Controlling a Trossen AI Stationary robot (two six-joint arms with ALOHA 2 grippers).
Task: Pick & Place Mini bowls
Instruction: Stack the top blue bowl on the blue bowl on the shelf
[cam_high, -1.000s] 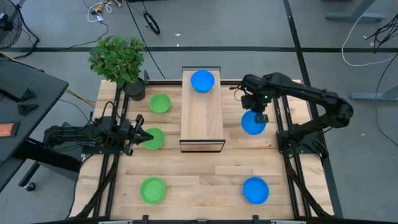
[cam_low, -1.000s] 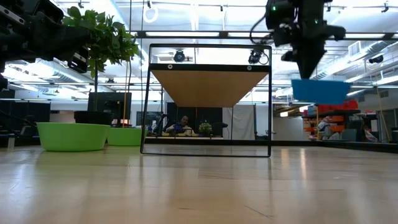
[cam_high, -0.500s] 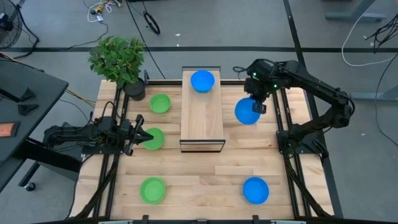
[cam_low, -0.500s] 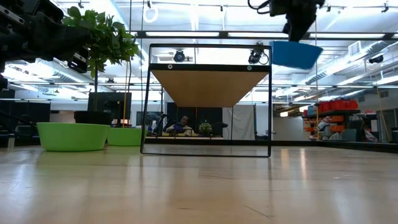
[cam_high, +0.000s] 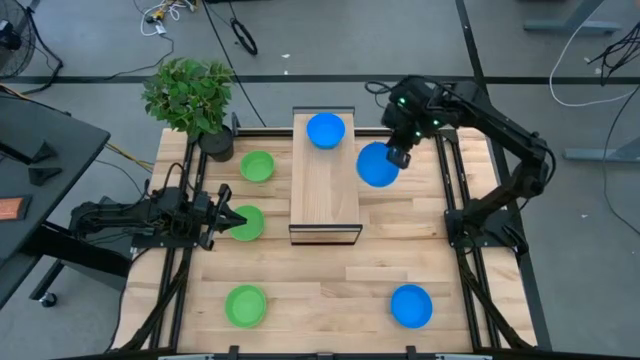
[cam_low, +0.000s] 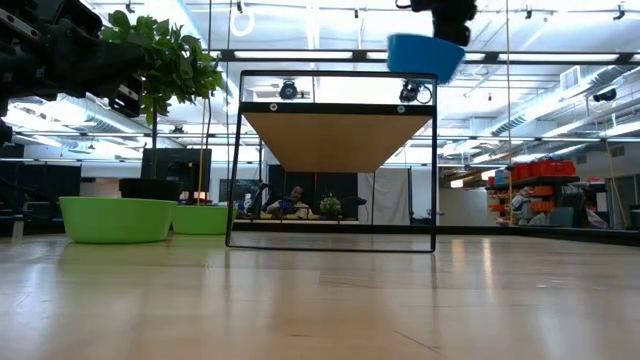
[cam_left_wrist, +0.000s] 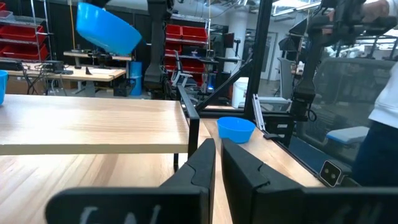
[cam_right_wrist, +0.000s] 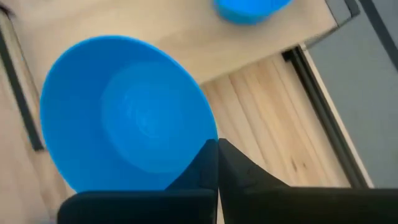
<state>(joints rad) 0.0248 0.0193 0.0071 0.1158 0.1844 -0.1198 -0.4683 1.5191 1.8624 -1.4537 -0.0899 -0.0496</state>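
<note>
Blue mini bowl (cam_high: 377, 166), round, shallow, glossy, rim clamped in right gripper (cam_high: 398, 157).

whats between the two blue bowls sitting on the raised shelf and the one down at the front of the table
In the high view, the blue bowl on the shelf and the front blue bowl are separated by shelf top, then bare table; the carried blue bowl hangs beside that line.

Six small round bowls: three green (cam_high: 257, 166) (cam_high: 246, 222) (cam_high: 245, 305) rest upright on the tabletop's left half. One blue bowl (cam_high: 325, 130) sits on the raised wooden shelf, another (cam_high: 411, 306) on the tabletop's front right. The third blue bowl (cam_high: 377, 165) hangs tilted in the air beside the shelf's right edge.
</note>
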